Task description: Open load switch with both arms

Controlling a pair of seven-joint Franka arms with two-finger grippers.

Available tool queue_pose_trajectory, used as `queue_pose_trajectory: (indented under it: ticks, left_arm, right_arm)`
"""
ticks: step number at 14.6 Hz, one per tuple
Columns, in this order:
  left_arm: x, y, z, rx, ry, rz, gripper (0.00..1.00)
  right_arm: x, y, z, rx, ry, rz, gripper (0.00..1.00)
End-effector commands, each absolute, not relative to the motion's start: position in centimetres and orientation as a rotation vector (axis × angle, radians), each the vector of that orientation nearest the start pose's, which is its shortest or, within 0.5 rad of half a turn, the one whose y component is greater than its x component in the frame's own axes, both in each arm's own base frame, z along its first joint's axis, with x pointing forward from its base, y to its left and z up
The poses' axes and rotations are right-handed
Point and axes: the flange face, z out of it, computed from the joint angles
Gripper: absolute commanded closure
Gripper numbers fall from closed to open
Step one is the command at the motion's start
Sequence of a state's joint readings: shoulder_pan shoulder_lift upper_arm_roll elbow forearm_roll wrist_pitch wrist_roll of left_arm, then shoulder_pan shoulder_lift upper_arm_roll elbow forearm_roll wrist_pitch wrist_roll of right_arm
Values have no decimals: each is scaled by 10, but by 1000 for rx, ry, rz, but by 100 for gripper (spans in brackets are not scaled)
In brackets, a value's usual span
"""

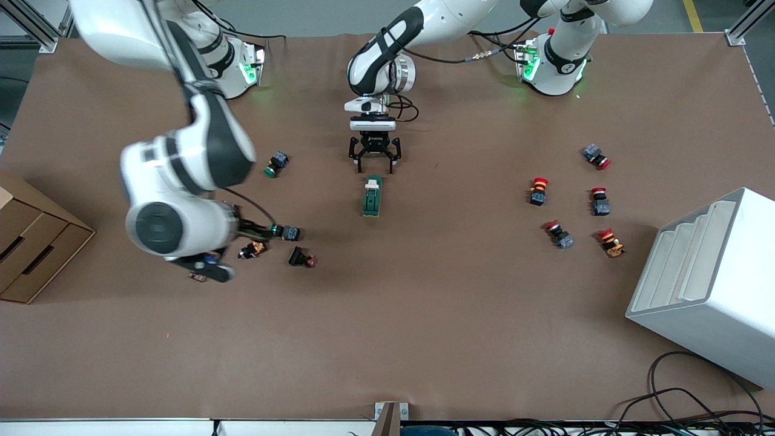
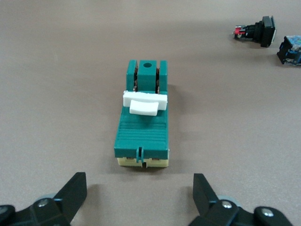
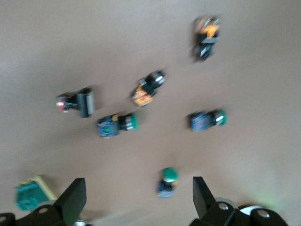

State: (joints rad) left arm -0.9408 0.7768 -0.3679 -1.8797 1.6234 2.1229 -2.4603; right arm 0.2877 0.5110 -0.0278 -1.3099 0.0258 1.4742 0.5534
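A brown counter (image 1: 424,315) seen from above, with two white robot arms reaching in from the top edge. At the right arm's end of the counter sits a cardboard box (image 1: 36,242). The right arm bends over that end, and its right end effector (image 3: 136,200) hangs in the air with its black fingers spread wide apart, holding nothing, above a scatter of small push buttons (image 1: 290,233), some green-capped and some with red or orange parts. Near the middle of the counter lies the load switch (image 1: 372,195), a dark-green oblong block resting flat, with a white lever piece (image 2: 143,102) across it toward the end that is farther from the front camera. The left end effector (image 1: 375,163) is just short of that end of the switch, fingers open and not touching it. Toward the left arm's end of the counter, well apart from the switch, lies a group of red-capped push buttons (image 1: 539,189). Past them, at the counter's edge, stands a white bin (image 1: 708,284) with stepped dividers.
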Motion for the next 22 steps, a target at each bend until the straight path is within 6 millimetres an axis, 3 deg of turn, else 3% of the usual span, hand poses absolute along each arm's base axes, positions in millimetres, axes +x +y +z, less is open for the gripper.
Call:
queue_pose_trajectory:
  ticks: [1,4,6,8,10,15,17,22]
  left_arm:
    - [217,-583,133,-2891,-41,-1241,1]
    - [239,-608,200,-2928,-199,-1133,1]
    - [265,-606,247,-2944,-319,-1072,1]
    - [290,-603,295,-2971,-402,-989,0]
    - [324,-597,340,-3002,-440,-856,0]
    - [409,-557,386,-2923,-393,-711,0]
    - [449,-528,400,-2932,-398,-637,0]
    - [537,-436,459,-2944,-320,-455,0]
  right_arm:
    - [632,121,452,-3216,245,516,0]
    - [631,56,494,-3183,48,450,0]
    - [627,20,516,-3167,-70,409,0]
    - [626,-19,534,-3155,-46,384,0]
    - [620,-31,550,-3151,-9,429,0]
    - [618,-37,565,-3191,-1,418,0]
    - [619,-37,577,-3196,0,374,0]
    - [607,-22,574,-3111,-21,506,0]
